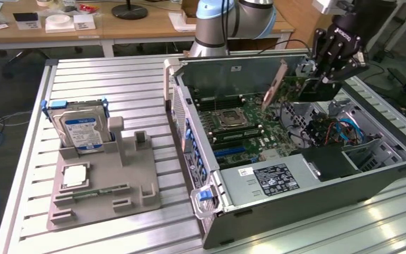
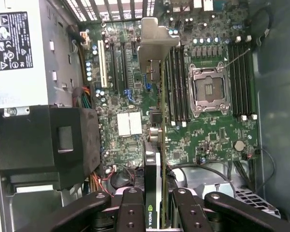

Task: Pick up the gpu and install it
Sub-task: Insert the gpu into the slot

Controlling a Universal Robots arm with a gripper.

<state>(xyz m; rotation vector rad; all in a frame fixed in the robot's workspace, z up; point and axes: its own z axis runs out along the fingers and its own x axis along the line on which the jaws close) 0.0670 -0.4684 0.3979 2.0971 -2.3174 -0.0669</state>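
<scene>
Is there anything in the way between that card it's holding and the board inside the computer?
Nothing visible. The tool grips the gpu edge-on above the motherboard, and the space between them looks open. The black housing sits off to one side.

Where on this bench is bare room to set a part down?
Bare slats of the table behind the hard drive, and the strip in front of the grey parts holder. Crowded: the computer case, with the pincer holding the gpu over it.

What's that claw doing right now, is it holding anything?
Gripper: closed on the gpu, held above the open case.
</scene>
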